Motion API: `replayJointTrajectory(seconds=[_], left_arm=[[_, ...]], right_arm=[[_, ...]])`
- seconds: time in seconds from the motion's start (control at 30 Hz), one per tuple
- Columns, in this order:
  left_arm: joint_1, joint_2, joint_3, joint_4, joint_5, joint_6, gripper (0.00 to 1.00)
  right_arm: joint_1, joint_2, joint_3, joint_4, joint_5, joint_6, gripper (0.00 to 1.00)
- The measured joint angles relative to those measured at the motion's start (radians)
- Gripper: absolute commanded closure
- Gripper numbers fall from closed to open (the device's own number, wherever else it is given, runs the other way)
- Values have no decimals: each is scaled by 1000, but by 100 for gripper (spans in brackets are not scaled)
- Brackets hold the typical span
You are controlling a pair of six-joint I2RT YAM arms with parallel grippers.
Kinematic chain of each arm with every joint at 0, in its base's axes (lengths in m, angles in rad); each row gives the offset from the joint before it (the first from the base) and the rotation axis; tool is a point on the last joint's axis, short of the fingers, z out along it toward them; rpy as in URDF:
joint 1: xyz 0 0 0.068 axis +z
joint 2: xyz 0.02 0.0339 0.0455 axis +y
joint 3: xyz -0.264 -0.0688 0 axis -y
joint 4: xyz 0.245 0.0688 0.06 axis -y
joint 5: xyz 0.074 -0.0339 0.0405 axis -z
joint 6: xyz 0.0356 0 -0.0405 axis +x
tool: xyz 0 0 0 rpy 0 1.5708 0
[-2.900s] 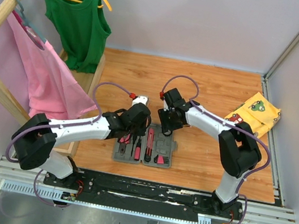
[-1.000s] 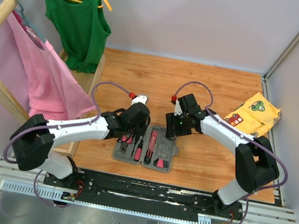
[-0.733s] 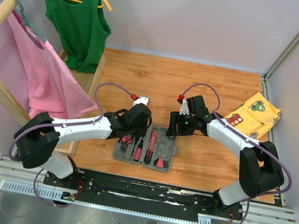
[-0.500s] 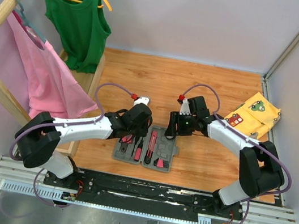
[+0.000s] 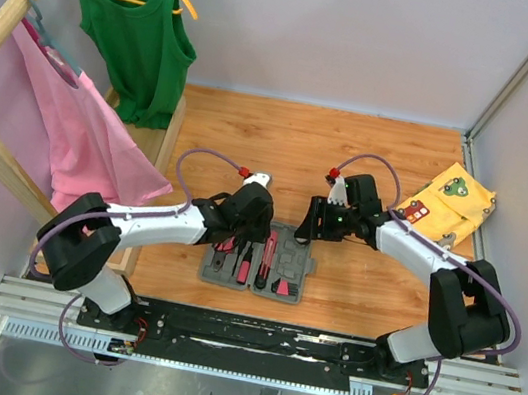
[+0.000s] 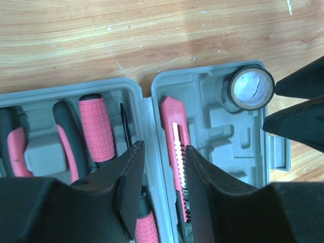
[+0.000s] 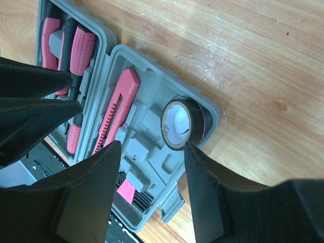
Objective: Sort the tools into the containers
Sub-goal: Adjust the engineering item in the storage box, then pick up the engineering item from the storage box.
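The grey tool case [image 5: 286, 259] lies open near the table's front. Pink-handled pliers [image 6: 15, 147] and screwdrivers [image 6: 95, 126] fill its left half. A pink cutter [image 6: 174, 136] lies in the right half. A round black-white disc [image 6: 249, 87] stands in the right half's far corner slot. My left gripper [image 6: 163, 151] is open and empty, low over the hinge. My right gripper [image 7: 152, 148] is open, and one fingertip [image 7: 191, 149] is at the disc's [image 7: 182, 124] edge. It hovers over the case's [image 7: 152, 121] far right corner [image 5: 312, 228].
A yellow patterned cloth [image 5: 451, 201] lies at the right edge. A wooden rack [image 5: 11, 13] at the left holds a green top [image 5: 138, 40] and a pink garment [image 5: 72, 135]. A black rail [image 5: 251, 332] runs along the front. A pink bit holder [image 7: 126, 191] sits in the case.
My right gripper has risen a little and turned, staying near the case's far right corner. My left arm has shifted slightly right over the case.
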Motion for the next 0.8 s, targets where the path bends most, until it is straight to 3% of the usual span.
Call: replayJointTrajectory(seconds=[0.33, 0.6, 0.8], left_arm=[[0, 51, 19, 74, 63, -1, 53], [0, 110, 46, 138, 100, 0, 53], [0, 170, 64, 171, 125, 0, 53]], right_arm=[[0, 11, -15, 27, -19, 27, 48], [0, 17, -20, 30, -19, 34, 61], [0, 20, -27, 31, -18, 35, 63]])
